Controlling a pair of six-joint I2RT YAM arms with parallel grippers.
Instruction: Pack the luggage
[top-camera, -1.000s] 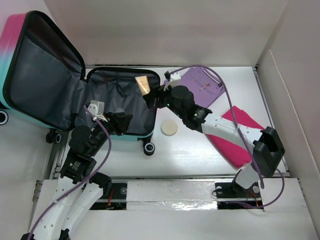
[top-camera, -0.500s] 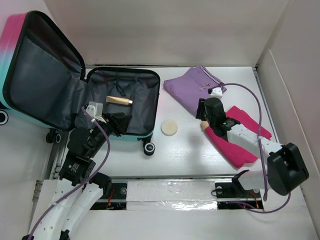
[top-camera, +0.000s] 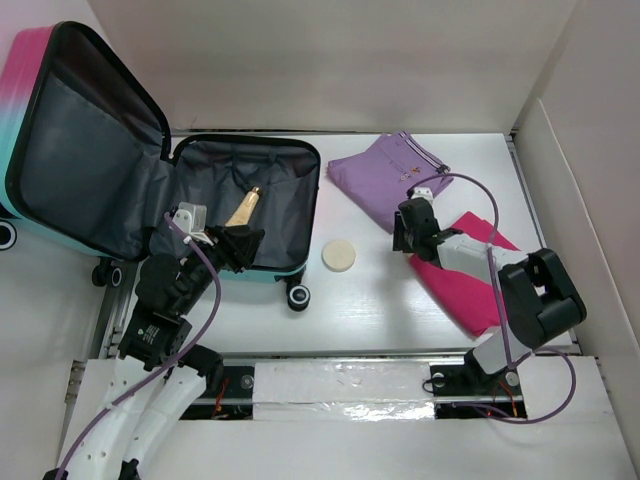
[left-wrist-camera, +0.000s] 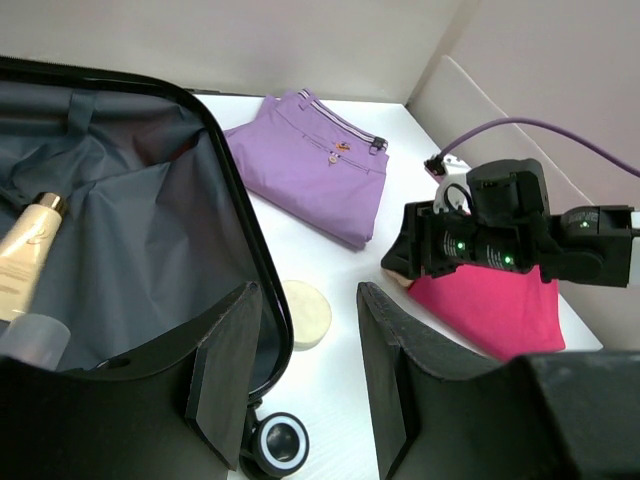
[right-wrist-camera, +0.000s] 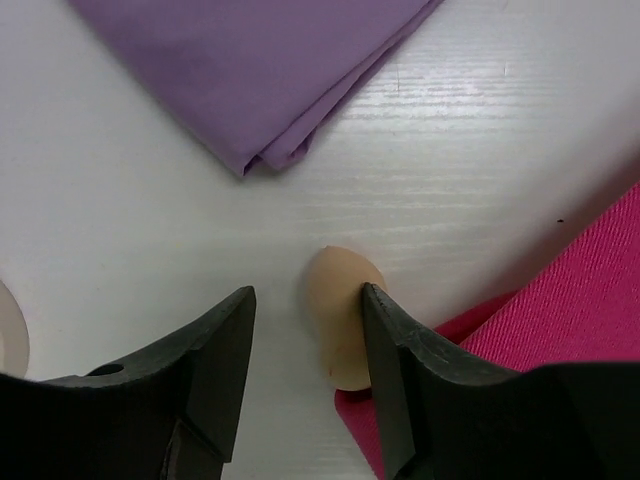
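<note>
The luggage (top-camera: 90, 150) lies open at the left, its pink-to-teal lid raised and its grey-lined base (top-camera: 205, 190) flat. A beige tube (top-camera: 243, 207) lies inside the base and also shows in the left wrist view (left-wrist-camera: 25, 255). My left gripper (top-camera: 238, 243) is open and empty, its fingers either side of the base's near rim (left-wrist-camera: 262, 320). My right gripper (right-wrist-camera: 307, 292) is open and low over a beige egg-shaped sponge (right-wrist-camera: 340, 315). Its right finger (right-wrist-camera: 395, 345) touches the sponge, which lies at the edge of the folded pink garment (top-camera: 470, 285).
A folded purple garment (top-camera: 390, 178) lies at the back right. A round cream puck (top-camera: 339, 256) sits beside the luggage's front wheel (top-camera: 297, 296). A clear bottle cap (left-wrist-camera: 30, 340) shows inside the base. White walls close in the back and right sides.
My right gripper let go of the beige tube over the luggage, swung right and came down over the sponge. The tube now lies inside the base, turned. The left arm has not moved.
</note>
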